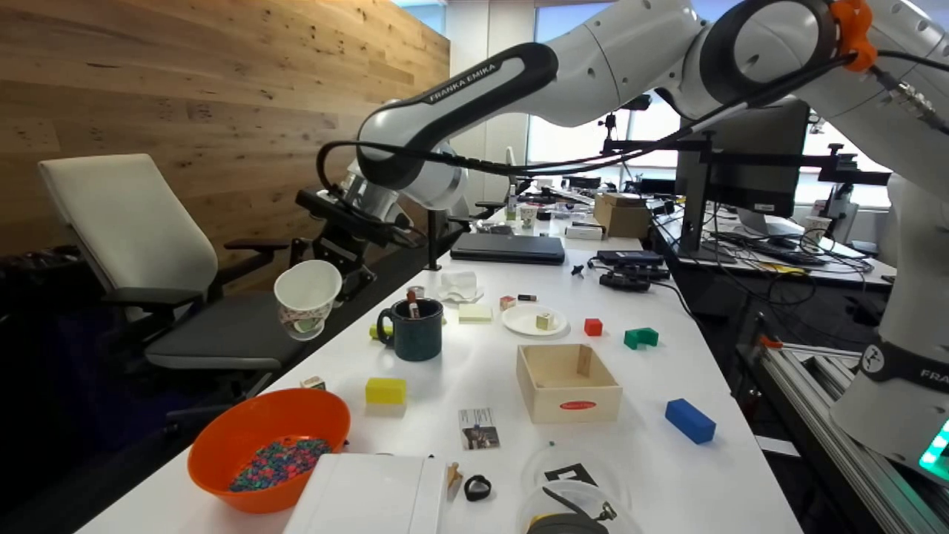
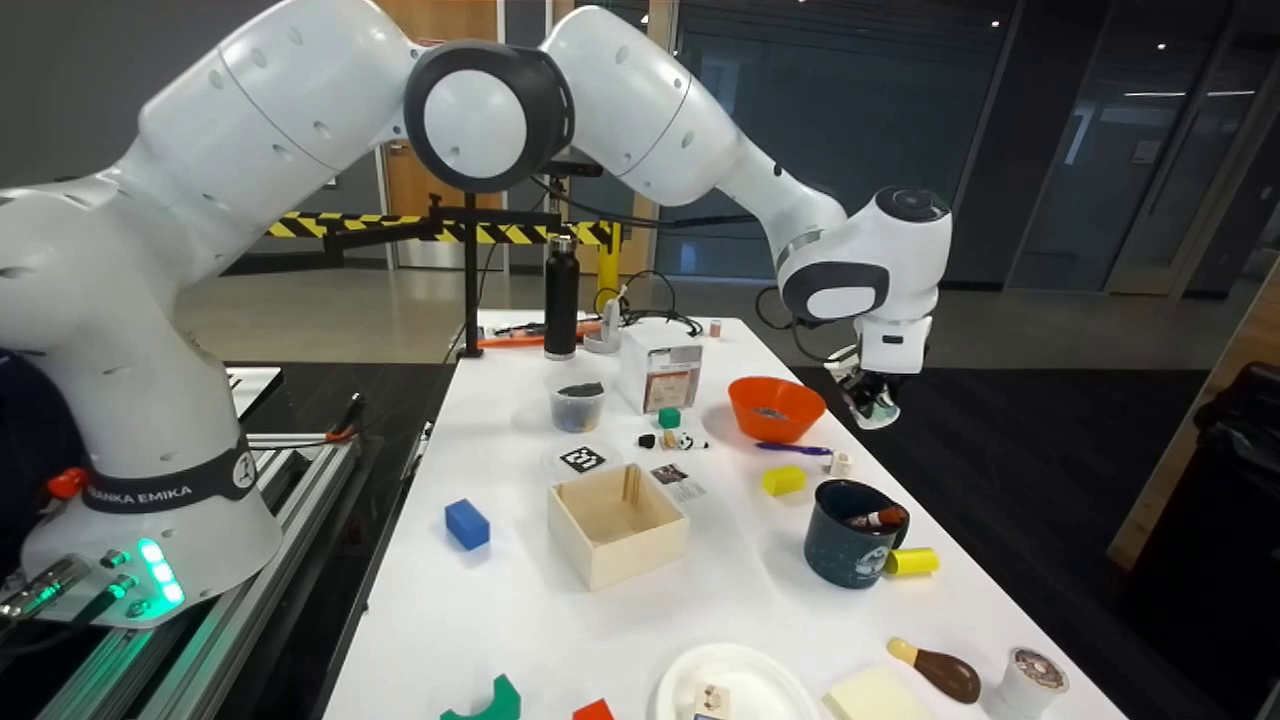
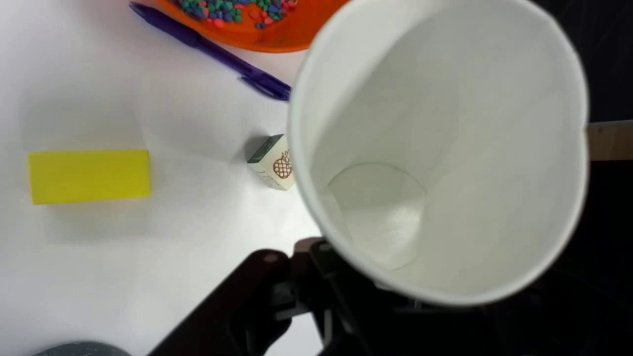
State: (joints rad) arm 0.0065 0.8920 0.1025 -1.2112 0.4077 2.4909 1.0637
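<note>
one gripper holds one cup near one orange bowl.

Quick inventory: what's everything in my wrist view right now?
Cup: 1, white inside, right of centre
Cube: 1, cream and green, partly behind cup
Pen: 1, purple, beside bowl
Block: 1, yellow, left
Bowl: 1, orange, top, cut off
Pebbles: many, multicoloured, in bowl
Mug: 1, grey speckled, bottom-left corner, mostly cut off
Table: 1, white, underneath
Strip: 1, brown, right edge, unclear
Background: 1, dark, right, unclear
Gripper: 1, black, bottom centre, holding cup
</note>
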